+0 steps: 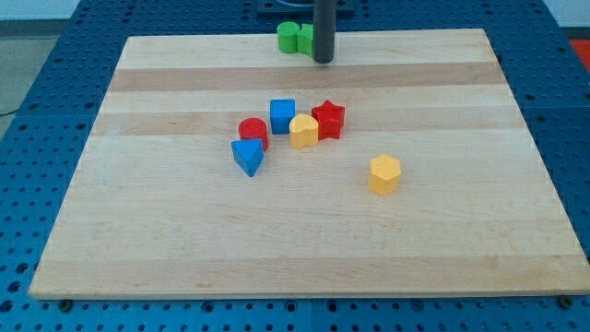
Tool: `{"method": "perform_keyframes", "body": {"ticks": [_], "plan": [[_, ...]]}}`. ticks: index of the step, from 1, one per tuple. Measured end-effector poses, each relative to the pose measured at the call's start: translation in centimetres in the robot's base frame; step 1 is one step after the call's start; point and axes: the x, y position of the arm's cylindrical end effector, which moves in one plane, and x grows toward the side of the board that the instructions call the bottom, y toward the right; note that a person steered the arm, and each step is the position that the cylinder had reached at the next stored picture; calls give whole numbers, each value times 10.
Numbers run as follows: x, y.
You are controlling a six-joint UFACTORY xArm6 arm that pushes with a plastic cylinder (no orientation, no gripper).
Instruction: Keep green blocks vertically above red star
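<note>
Green blocks (296, 38), red star (328, 119)

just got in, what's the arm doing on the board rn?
The arm's rod is at the view's top edge of the board, my tip right beside the two green blocks, on their right. They sit above the red star, slightly left of it. The star is in a cluster mid-board with a blue cube, yellow block, red cylinder and blue triangular block. A yellow hexagonal block sits alone, lower right.
</note>
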Motion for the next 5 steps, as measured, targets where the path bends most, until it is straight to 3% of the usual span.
{"method": "perform_keyframes", "body": {"ticks": [2,3,5], "plan": [[-17,-145],[-49,-150],[-54,-75]]}}
